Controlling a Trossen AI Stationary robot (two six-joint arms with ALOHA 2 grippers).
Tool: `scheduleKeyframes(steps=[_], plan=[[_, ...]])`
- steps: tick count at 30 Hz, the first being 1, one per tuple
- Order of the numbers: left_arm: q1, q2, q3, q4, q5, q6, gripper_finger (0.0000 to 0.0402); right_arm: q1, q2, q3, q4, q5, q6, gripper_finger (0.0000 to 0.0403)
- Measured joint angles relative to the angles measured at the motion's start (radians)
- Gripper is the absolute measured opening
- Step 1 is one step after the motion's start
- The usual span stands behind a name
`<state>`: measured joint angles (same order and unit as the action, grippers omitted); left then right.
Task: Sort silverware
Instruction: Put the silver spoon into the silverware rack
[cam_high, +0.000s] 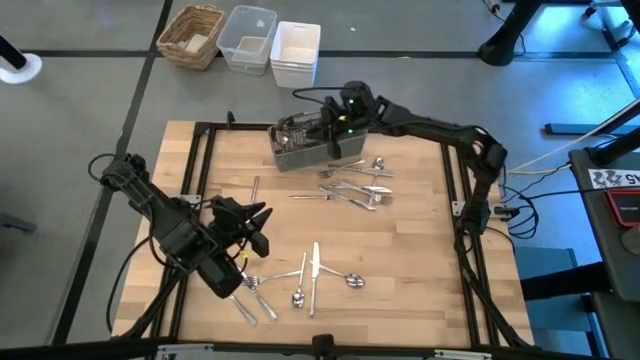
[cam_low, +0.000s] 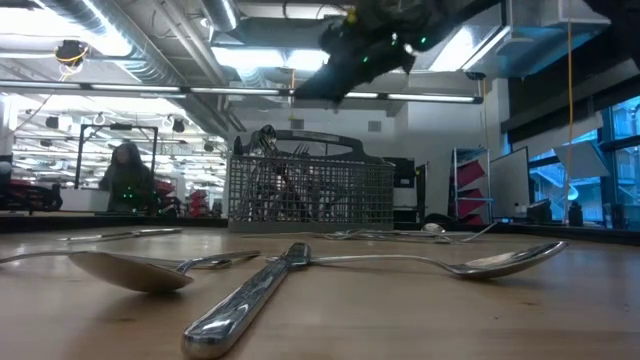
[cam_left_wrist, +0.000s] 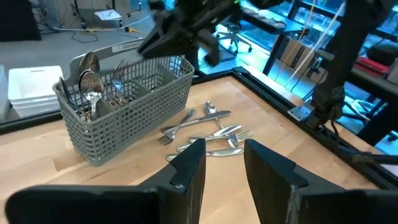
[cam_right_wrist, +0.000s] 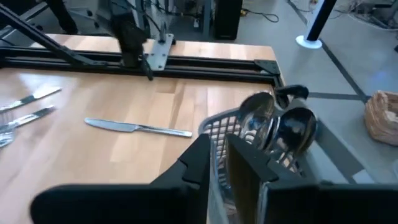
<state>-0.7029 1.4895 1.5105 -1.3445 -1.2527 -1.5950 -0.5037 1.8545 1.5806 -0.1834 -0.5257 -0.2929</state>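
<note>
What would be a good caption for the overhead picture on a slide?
Right gripper hovers over the grey mesh caddy while forks, spoons and knives lie scattered on the wooden table.

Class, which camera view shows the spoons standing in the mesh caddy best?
The left wrist view: the spoons stand clear in the caddy. The right wrist view shows their bowls close but partly cut off; the high and low views show only clutter.

No legible text or labels

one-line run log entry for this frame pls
right gripper: above caddy, nothing visibly held | left gripper: open, empty, waiting over table | silverware: some in caddy, rest loose on table
</note>
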Motion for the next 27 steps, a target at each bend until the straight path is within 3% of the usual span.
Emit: scheduleKeyframes(steps=[3,8,12,20,27], plan=[[0.017,0.0,0.0,0.003,0.103,0.0,0.0104,0.0,-0.047,0.0,-0.064,-0.03,-0.002,0.0053],[0.046,0.0,0.0,0.031,0.399,0.007,0.0104,0.0,-0.124,0.0,-0.176,-0.083,-0.003,0.0053],[0.073,0.0,0.0,0.114,0.571,0.116,0.0104,0.0,-0.17,0.0,-0.28,-0.149,-0.003,0.0053],[0.09,0.05,0.0,0.162,0.668,0.372,0.0104,0.011,-0.244,0.0,-0.474,-0.257,-0.001,0.0053],[0.09,0.128,0.0,0.241,0.719,0.316,0.0104,0.088,-0.267,0.0,-0.638,-0.244,-0.001,0.0053]])
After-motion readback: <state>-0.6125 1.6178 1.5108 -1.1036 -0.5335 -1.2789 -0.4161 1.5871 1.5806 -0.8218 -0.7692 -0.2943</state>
